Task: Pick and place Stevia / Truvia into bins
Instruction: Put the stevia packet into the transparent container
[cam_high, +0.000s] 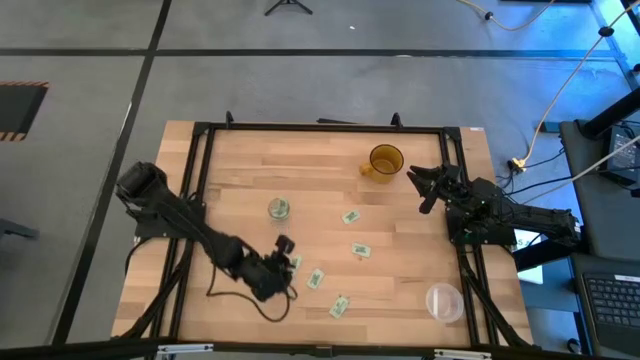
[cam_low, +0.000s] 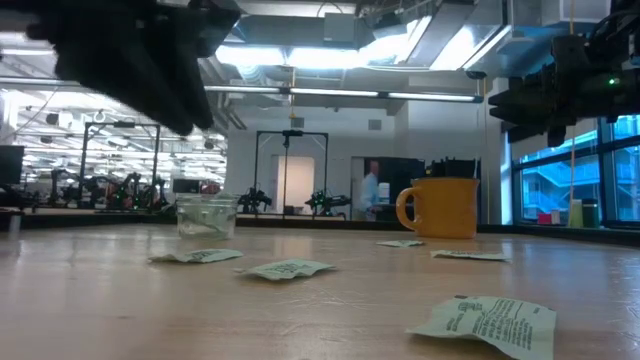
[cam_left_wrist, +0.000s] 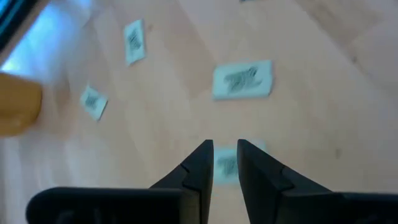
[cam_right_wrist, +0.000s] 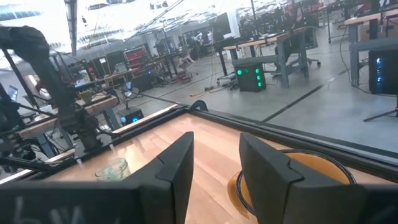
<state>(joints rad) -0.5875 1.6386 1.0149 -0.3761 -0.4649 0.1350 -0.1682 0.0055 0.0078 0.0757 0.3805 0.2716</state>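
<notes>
The left arm reaches from the desk's left edge toward the near middle, its left gripper (cam_high: 287, 256) low over the surface, the fingers (cam_left_wrist: 198, 167) parted by a narrow gap. The right arm waits at the far right, its right gripper (cam_high: 420, 186) raised, fingers apart and empty

Bright ceiling strips (cam_low: 330, 55) glare overhead; daylight comes through the windows (cam_low: 560, 185). The bench (cam_high: 250, 170) is evenly lit, shadows soft. The nearest packet (cam_low: 490, 322) looks blurred.
</notes>
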